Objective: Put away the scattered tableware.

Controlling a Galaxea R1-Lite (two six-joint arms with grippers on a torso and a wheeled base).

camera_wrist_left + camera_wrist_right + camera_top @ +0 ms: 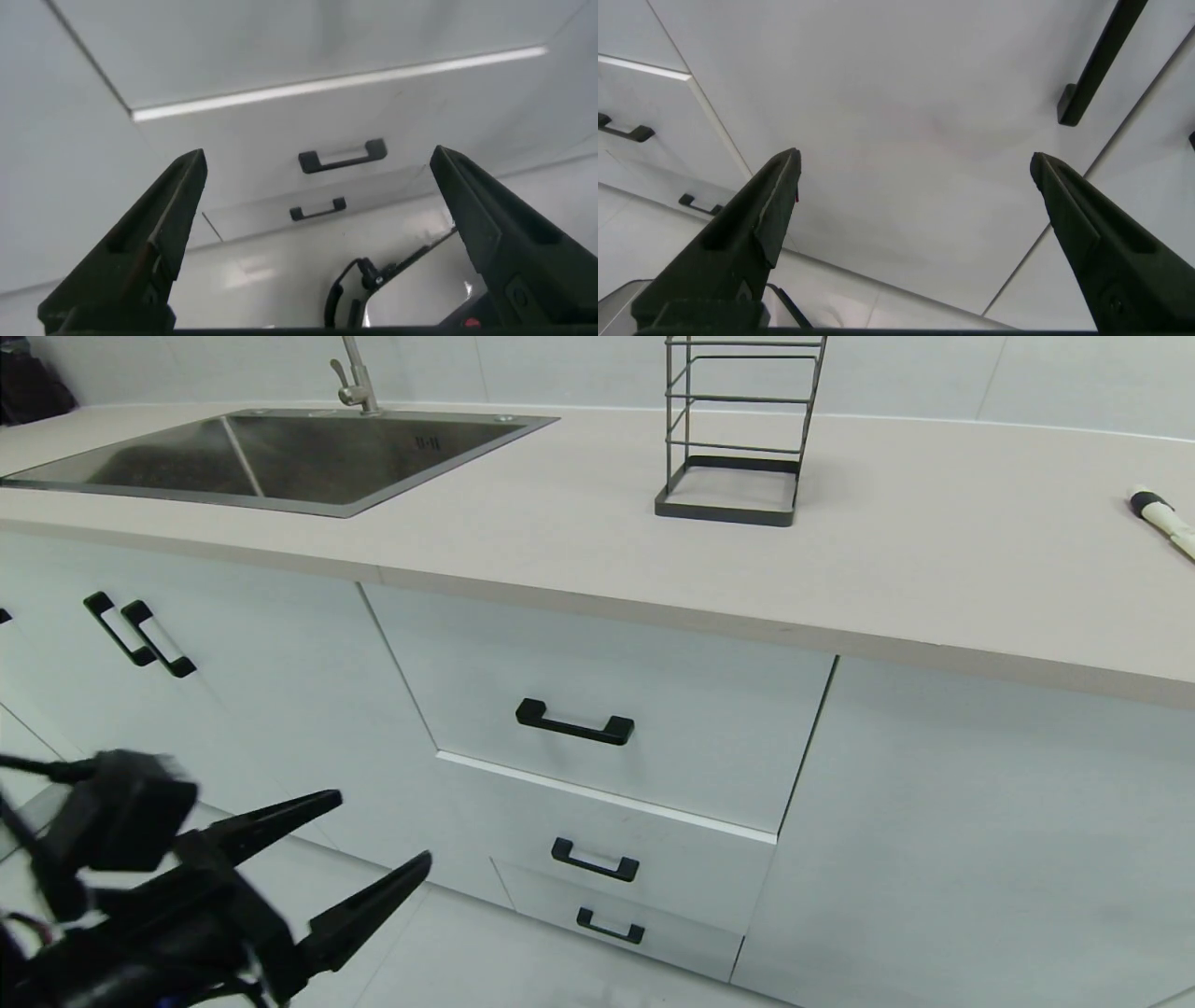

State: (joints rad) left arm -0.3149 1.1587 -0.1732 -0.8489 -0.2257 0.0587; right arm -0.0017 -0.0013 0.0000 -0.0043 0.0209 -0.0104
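Observation:
A utensil with a black and white handle (1162, 518) lies on the beige countertop (934, 551) at its far right. A dark wire rack (738, 429) stands empty at the back of the counter. Low at the left, in front of the white cabinets, my left gripper (385, 826) (318, 154) is open and holds nothing. It faces the middle drawer handle (342, 157) and the bottom drawer handle (318, 208). My right gripper (913, 156) is open and empty before a plain white cabinet door (906, 112).
A steel sink (280, 453) with a tap (355, 378) is set into the counter at the left. Under the counter is a stack of three shut drawers; the top handle (574, 721) is black. Double doors with black handles (140, 635) stand at the left.

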